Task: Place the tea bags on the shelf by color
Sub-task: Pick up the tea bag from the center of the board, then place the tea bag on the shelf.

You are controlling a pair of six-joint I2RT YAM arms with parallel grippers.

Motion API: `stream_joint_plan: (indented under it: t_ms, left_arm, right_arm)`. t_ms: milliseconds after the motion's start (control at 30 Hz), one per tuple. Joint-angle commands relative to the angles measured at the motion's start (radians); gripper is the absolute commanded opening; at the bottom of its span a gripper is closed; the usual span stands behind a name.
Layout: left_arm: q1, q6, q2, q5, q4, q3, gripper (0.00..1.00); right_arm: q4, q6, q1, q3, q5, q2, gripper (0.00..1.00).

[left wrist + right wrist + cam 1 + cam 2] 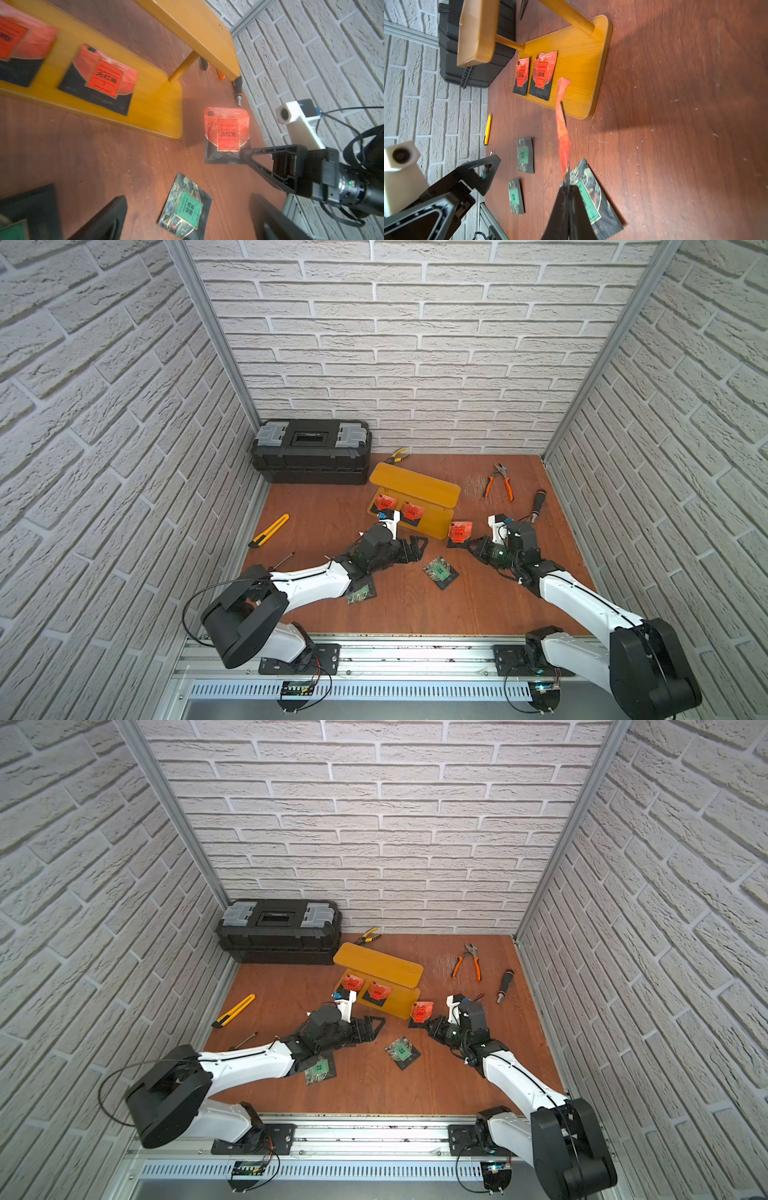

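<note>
Three green tea bags (525,155) lie on the table (675,124); the left gripper (411,549) stands open, empty. The right gripper (568,187), clamped on the third red tea bag (563,137) just off the shelf (581,72), should lay it flat beside two red tea bags (543,74) on the lower board.

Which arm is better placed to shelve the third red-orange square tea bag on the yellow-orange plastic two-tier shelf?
Right. The right gripper is shut on that red-orange tea bag, held beside the lower board of the yellow-orange shelf; the left gripper stands open and empty.
</note>
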Motion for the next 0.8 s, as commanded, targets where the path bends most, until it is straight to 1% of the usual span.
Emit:
stream_joint_plan:
  t_ms: [0,133,367,533,633,767]
  left_arm:
    - [0.022,0.067,-0.092,-0.061,-0.081,-0.04,0.98]
    - [0.037,0.145,-0.234,-0.135,-0.197,-0.071,0.98]
    - [0.059,0.336,-0.434,-0.299,-0.337,-0.119,0.98]
    - [0.082,0.408,-0.532,-0.338,-0.356,-0.17,0.98]
    - [0.095,0.426,-0.574,-0.344,-0.359,-0.196,0.98]
    - [0.11,0.44,-0.603,-0.347,-0.359,-0.217,0.98]
  right_arm:
    - [0.112,0.052,0.027,0.001,0.054,0.033,0.03]
    - [0.161,0.078,0.05,0.02,0.082,0.093,0.03]
    - [0.256,0.121,0.085,0.07,0.104,0.221,0.03]
    - [0.311,0.154,0.099,0.092,0.128,0.29,0.03]
    - [0.342,0.179,0.104,0.098,0.148,0.318,0.03]
    - [0.359,0.194,0.108,0.128,0.145,0.367,0.03]
